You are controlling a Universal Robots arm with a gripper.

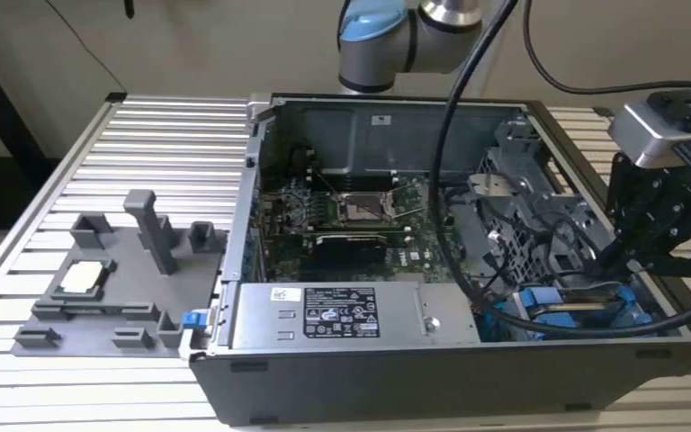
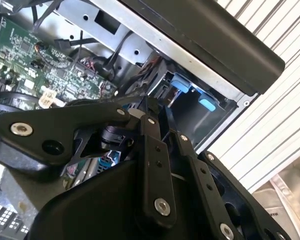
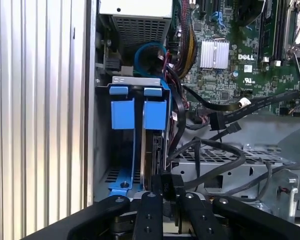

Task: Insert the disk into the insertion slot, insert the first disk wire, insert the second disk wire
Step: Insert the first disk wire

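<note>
The disk [image 3: 153,150] stands on edge inside the insertion slot [image 3: 101,150], its bright blue carrier end [image 3: 155,114] level with a second blue-ended carrier [image 3: 122,112] beside it. My gripper [image 3: 170,192] is right at the disk's near end, shut on a black wire connector [image 3: 169,182] that touches the drive's edge. In the exterior view the gripper [image 1: 615,270] reaches down into the case corner at that view's right, over the blue carriers [image 1: 561,315]. The second wrist view has the black fingers [image 2: 155,155] in front of two blue tabs [image 2: 182,84].
Black cables [image 3: 210,150] loop over a perforated grey cage [image 3: 225,157] beside the bay. The motherboard [image 1: 345,225] and power supply [image 1: 334,315] fill the rest of the case. A grey fixture tray [image 1: 105,288] lies on the slatted table at the exterior view's left.
</note>
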